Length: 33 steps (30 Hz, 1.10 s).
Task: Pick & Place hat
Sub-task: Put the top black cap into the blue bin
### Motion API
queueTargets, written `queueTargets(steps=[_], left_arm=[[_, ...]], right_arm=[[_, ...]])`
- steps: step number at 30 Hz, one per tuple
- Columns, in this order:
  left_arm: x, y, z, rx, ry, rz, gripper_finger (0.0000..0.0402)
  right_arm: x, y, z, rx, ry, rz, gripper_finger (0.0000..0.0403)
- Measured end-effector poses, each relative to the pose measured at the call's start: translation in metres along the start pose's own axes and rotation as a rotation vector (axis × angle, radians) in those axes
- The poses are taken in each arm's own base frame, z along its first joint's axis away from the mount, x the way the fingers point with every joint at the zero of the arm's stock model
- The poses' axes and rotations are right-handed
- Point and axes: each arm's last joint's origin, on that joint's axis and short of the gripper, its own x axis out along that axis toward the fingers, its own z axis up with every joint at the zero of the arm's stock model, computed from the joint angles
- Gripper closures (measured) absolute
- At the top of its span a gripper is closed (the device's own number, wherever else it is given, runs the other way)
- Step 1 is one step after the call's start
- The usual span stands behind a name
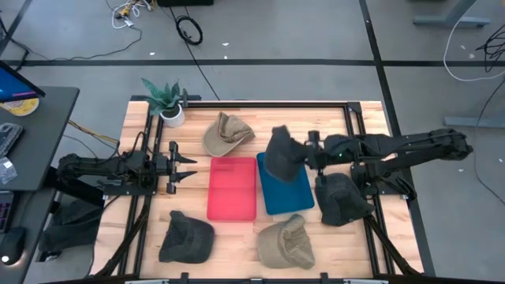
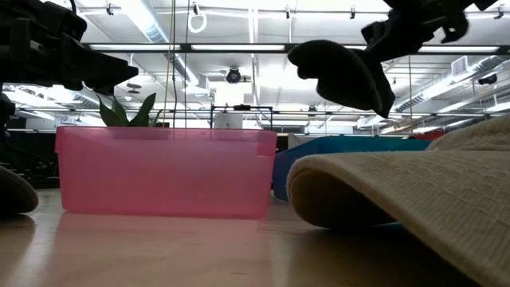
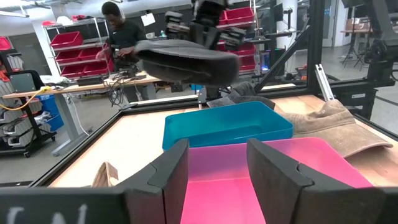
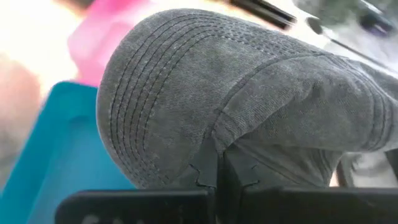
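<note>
Your right claw (image 1: pixel 304 155) is clamped on the dark cap (image 1: pixel 282 151), holding it above the blue bin (image 1: pixel 286 192) at its 12 o'clock end, likely for a drop, while your left claw (image 1: pixel 189 167), fingers apart, waits at 9 o'clock of the pink bin (image 1: pixel 232 189).

Dark grey hat (image 1: pixel 282 151), teal bin (image 1: pixel 286 189), pink bin (image 1: pixel 232 188).

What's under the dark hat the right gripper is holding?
The blue bin lies below the raised dark hat, held by the right gripper. The bin's far end is covered, so contents there are unseen.
</note>
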Motion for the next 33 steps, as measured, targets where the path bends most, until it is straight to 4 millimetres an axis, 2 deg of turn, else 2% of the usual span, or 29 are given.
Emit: queueTargets(steps=[8,11,15,26,33], left_arm=[[0.0,0.0,0.0,0.0,0.0,0.0,0.0236],[0.0,0.0,0.0,0.0,0.0,0.0,0.0236],[0.0,0.0,0.0,0.0,0.001,0.0,0.0236],[0.0,0.0,0.0,0.0,0.0,0.0,0.0236],[0.0,0.0,0.0,0.0,0.0,0.0,0.0236]], right_arm=[[0.03,0.026,-0.003,-0.288,0.096,0.177,0.0398],[0.039,0.03,-0.006,-0.341,0.122,0.219,0.0398],[0.048,0.031,-0.009,-0.322,0.123,0.301,0.0399],[0.06,0.031,-0.015,-0.273,0.165,0.359,0.0401],[0.076,0.036,-0.023,-0.293,0.226,0.394,0.0401]])
